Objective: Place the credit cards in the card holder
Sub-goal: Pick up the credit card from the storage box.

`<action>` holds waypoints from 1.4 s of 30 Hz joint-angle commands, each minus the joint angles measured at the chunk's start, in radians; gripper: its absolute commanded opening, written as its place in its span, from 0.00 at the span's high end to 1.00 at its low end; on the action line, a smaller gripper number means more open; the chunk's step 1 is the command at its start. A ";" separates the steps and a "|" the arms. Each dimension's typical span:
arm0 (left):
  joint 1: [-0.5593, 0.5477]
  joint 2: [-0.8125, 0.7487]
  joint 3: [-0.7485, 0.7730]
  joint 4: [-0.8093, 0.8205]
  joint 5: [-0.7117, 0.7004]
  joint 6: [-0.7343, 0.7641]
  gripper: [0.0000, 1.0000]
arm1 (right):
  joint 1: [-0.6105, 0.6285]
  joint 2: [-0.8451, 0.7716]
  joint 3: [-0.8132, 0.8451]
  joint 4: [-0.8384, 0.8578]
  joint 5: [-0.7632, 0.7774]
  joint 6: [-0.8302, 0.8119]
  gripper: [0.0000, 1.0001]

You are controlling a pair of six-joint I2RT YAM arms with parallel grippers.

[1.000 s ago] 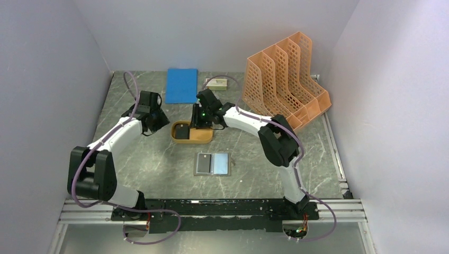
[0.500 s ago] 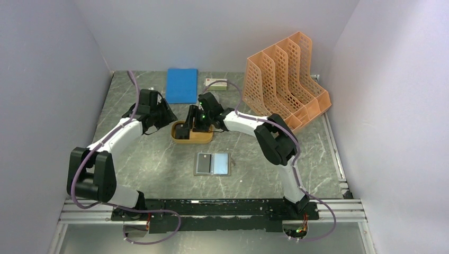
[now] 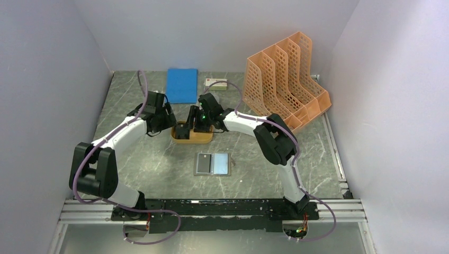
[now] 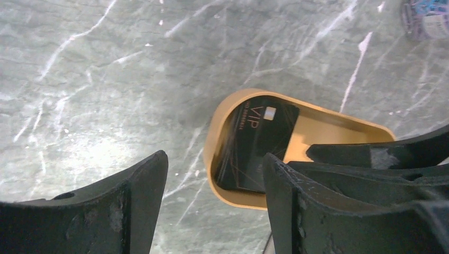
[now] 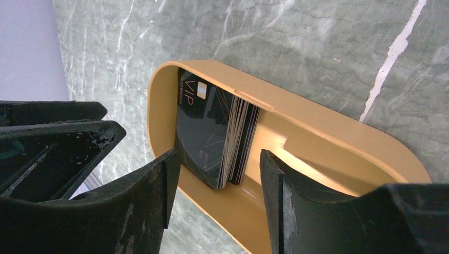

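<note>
Black credit cards (image 3: 182, 131) lie stacked in the left end of the orange oval tray (image 3: 204, 139). The left gripper (image 3: 170, 120) and right gripper (image 3: 194, 120) hang close over that end. The card holder (image 3: 213, 164), grey and pale blue, lies flat nearer the bases, apart from the tray.

Left wrist view: its jaws stand apart over marble beside the tray's rounded end, gripping nothing.

Right wrist view: its jaws stand apart astride the stack's near end; whether they touch it is unclear.
</note>
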 commanded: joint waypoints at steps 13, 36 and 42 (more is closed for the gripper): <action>0.000 0.134 0.043 -0.055 -0.061 0.068 0.34 | -0.002 0.044 0.005 0.019 -0.031 0.010 0.42; 0.012 0.236 0.061 -0.091 -0.102 0.055 0.43 | 0.000 0.140 0.082 -0.047 -0.048 0.016 0.58; 0.022 0.235 0.055 -0.091 -0.101 0.052 0.44 | -0.004 0.131 0.067 -0.061 -0.034 0.005 0.69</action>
